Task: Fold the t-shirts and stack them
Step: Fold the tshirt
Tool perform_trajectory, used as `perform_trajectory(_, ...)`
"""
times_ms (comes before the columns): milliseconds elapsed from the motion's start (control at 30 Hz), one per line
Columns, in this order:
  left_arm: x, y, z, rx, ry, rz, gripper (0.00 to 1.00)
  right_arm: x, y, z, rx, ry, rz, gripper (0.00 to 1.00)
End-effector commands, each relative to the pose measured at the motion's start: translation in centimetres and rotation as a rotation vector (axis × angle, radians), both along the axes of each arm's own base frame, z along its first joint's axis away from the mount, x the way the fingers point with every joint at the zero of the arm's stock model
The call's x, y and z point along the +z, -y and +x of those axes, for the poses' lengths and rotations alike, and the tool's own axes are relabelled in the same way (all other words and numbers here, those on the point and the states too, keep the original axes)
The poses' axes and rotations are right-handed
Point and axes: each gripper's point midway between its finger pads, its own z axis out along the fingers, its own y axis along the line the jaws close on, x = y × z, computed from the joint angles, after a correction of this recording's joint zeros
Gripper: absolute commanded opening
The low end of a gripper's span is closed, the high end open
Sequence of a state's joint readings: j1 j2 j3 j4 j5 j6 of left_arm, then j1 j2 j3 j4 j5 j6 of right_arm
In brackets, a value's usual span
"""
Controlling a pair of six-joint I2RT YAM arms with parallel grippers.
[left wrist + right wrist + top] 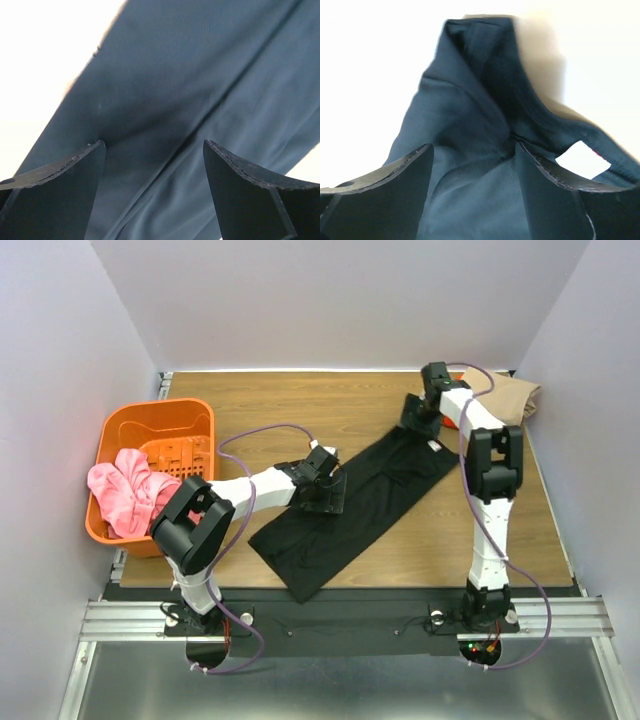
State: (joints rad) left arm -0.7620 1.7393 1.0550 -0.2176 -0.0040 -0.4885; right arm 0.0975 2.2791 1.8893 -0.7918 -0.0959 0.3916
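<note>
A: Containers first. What do we record?

B: We record one basket (160,408), rigid orange plastic, at the left edge of the table (400,390). It holds a pink cloth (125,495), bunched up and spilling over the left rim. Part of the perforated floor of the basket shows bare behind the cloth.

A: Where do we find the shirts?

B: The black shirt (365,505) lies flat on the table between the two arms. It is folded into a long strip running diagonally from near left to far right. The tan shirt (515,395) sits folded in the far right corner, well apart from the basket.

A: Labels or writing?

B: We note a small white tag (434,446) at the far right end of the black shirt, just beside the right arm. It is too small for us to read any print.

A: State of the grippers?

B: The left gripper (322,485) is over the middle of the black strip. In its wrist view its fingers (60,190) stand spread wide with only flat cloth between them and nothing pinched. The right gripper (418,415) is at the far end of the strip. Its fingers (385,185) are likewise apart, and a raised ridge of black cloth lies in the gap, gripped by neither finger. We cannot tell whether either set of fingertips touches the cloth.
</note>
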Motion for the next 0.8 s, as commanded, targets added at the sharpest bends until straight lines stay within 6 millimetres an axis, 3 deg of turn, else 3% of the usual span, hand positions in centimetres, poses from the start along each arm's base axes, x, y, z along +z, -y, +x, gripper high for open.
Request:
perform_trajectory(0,1.8,-2.1,-1.0,0.047,-0.017,0.049,0.91,-4.2,-3.4,5.0,0.034,0.074,0.072,0.73)
perform_trajectory(33,2.9,-1.7,-0.4,0.054,0.008,0.035,0.92,-3.0,-4.0,6.7,0.029,0.120,0.093,0.75)
perform_trajectory(133,7.1,-0.7,1.7,0.072,0.092,0.001,0.93,-0.1,-4.8,9.0,0.045,0.204,0.131,0.83)
perform_trajectory(167,8.1,-0.4,2.0,0.065,0.107,-0.014,0.93,2.4,-5.1,10.1,0.057,0.265,0.142,0.84)
perform_trajectory(233,9.8,0.5,2.6,0.043,0.142,-0.048,0.93,4.8,-5.3,10.7,0.079,0.317,0.152,0.85)
perform_trajectory(267,10.2,0.7,2.6,0.028,0.147,-0.057,0.93,7.0,-5.5,10.7,0.101,0.357,0.159,0.86)
perform_trajectory(400,9.1,0.9,1.6,-0.061,0.129,-0.055,0.93,11.5,-5.2,9.2,0.131,0.420,0.148,0.88)
perform_trajectory(567,6.1,0.4,-1.0,-0.166,0.069,-0.059,0.93,12.8,-4.6,5.7,0.137,0.399,0.138,0.88)
perform_trajectory(767,4.1,0.6,-2.3,-0.239,0.039,-0.079,0.93,8.3,-3.7,0.8,0.145,0.264,0.096,0.87)
